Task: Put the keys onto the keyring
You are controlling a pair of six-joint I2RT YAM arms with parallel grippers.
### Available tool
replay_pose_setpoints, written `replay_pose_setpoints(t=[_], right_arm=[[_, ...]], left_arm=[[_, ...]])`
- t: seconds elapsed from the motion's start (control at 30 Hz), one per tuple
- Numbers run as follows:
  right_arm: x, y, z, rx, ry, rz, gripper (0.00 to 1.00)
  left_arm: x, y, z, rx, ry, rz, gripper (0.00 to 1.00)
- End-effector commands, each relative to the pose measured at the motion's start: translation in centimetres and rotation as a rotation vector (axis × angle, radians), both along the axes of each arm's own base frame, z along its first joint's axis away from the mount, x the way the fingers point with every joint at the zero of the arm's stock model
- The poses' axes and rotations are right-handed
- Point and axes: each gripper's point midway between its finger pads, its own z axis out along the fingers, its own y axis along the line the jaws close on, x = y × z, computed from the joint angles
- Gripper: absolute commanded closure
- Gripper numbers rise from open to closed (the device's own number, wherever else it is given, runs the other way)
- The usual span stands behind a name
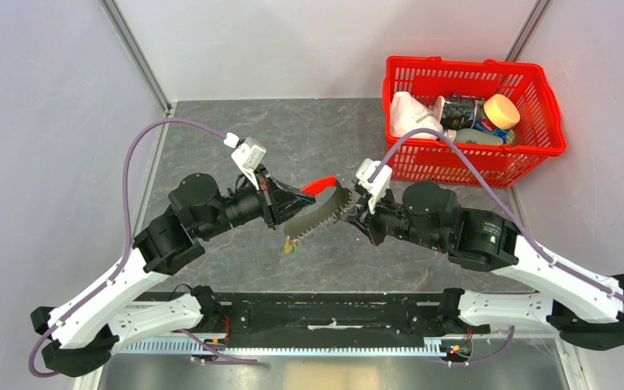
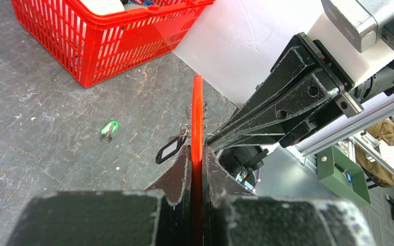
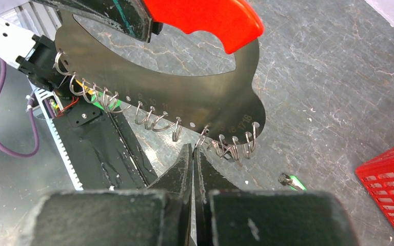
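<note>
While my left tool (image 2: 197, 150) is clamped narrow on the red grip (image 3: 205, 20) of the keyring (image 3: 184, 97), holding the flat crescent plate off the counter (image 2: 41, 154), my right tool (image 3: 192, 148) is fully closed. Its tips are at one of the small split rings (image 3: 154, 122) along the plate's lower rim. I cannot tell whether wire is pinched between the tips, and I see no key in them.

Keys: the black-tagged key (image 2: 170, 149) hangs from the plate just beside my left tool. The green-tagged key (image 2: 107, 130) lies loose on the counter, well apart from the plate, between it and the red basket (image 2: 107, 46).

Judgement: the step in hand is working a split ring open.
- Left holds the plate rigid, no rotation.
- Right sets its tip at the ring's split and moves in small steps, so the wire does not spring off.
- Fetch the green-tagged key afterwards, gripping it by the tag so the bow hole is free.
- Risk: neighbouring rings sit close and may snag.
</note>
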Motion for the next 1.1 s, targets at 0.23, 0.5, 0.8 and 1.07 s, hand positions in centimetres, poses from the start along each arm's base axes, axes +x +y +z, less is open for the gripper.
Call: replay_pose_setpoints(t=[0.23, 0.5, 0.8, 1.07], right_arm=[[-2.2, 1.6, 2.7, 0.058, -0.075, 0.097, 1.00], [-1.9, 1.4, 2.8, 0.055, -0.087, 0.074, 1.00], [-1.2, 1.1, 2.9, 0.045, -0.057, 0.007, 1.00], [-1.2, 1.2, 2.7, -0.004, 0.004, -0.020, 1.00]], left_arm=[[1.9, 0.9, 1.4, -0.020, -0.020, 0.115, 0.98], [1.5, 0.8, 1.6, -0.035, -0.022, 0.094, 0.97], [-0.1, -0.2, 2.5, -0.057, -0.058, -0.020, 0.97], [-1.7, -0.9, 1.7, -0.036, -0.069, -0.125, 0.97]])
